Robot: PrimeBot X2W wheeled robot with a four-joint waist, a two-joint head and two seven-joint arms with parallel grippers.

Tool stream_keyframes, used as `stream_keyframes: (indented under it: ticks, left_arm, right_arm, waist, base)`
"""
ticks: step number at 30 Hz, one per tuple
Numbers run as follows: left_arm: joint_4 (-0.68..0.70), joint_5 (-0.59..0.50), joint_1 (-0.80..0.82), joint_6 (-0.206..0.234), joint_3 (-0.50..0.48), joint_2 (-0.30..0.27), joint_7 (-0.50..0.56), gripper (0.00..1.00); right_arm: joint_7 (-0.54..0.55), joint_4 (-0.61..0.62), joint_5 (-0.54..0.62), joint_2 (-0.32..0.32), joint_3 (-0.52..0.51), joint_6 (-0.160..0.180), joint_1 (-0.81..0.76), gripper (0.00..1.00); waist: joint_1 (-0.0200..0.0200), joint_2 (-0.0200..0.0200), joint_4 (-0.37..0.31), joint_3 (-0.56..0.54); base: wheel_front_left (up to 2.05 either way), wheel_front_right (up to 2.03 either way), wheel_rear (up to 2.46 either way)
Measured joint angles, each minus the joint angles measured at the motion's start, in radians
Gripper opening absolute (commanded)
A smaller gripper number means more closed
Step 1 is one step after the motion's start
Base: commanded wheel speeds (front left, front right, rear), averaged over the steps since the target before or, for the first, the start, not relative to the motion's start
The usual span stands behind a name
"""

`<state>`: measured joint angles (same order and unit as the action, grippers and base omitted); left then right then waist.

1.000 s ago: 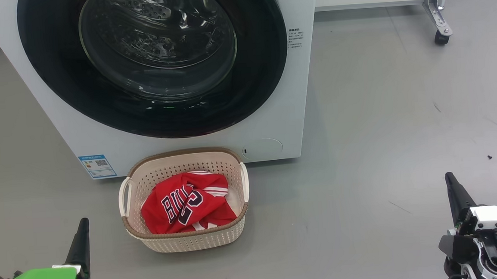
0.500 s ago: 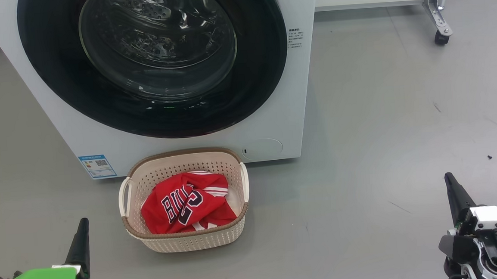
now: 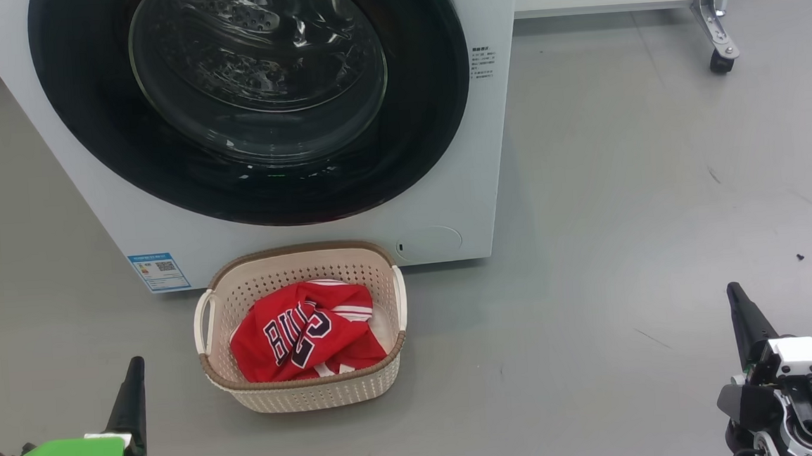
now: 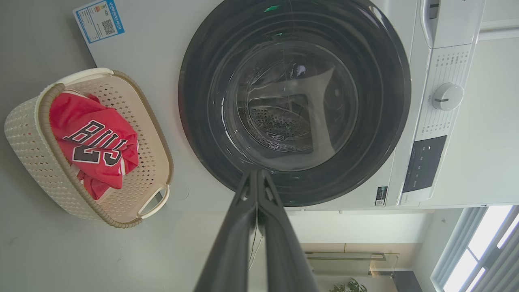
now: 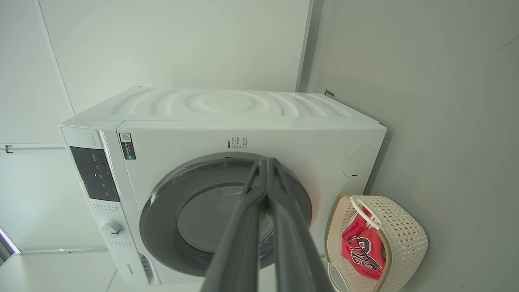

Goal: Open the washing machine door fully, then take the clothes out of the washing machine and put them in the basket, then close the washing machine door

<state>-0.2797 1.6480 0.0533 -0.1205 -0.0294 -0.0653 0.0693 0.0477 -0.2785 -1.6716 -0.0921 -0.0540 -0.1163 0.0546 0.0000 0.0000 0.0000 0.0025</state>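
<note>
Nothing has moved since the earlier frames. At the lower left the left gripper (image 3: 134, 364) rests with its fingers pressed together, empty. The clothes (image 3: 300, 337) lie in the basket (image 3: 303, 398), just before the washer (image 3: 489, 145), whose door (image 3: 256, 75) sits shut. The right gripper (image 3: 734, 291) is likewise closed and empty. The task looks finished.

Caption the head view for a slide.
Closed washing machine door, red Bulls jersey in the cream basket before the washing machine, left gripper and right gripper shut, low at the frame's corners.
</note>
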Motion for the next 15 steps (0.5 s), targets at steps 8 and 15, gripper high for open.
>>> stream_keyframes:
  ticks: [8, 15]
  left_arm:
    - [0.000, 0.000, 0.000, 0.000, -0.001, 0.000, 0.000, 0.00]
    - [0.000, 0.000, 0.000, 0.000, -0.001, 0.000, 0.000, 0.00]
  right_arm:
    - [0.000, -0.002, 0.000, 0.000, 0.000, 0.000, 0.000, 0.00]
    - [0.000, -0.002, 0.000, 0.000, -0.001, 0.000, 0.000, 0.00]
  waist:
    - [0.0000, 0.0000, 0.000, 0.000]
    - [0.0000, 0.0000, 0.000, 0.000]
  base:
    - [0.00, 0.00, 0.00]
    - [0.00, 0.00, 0.00]
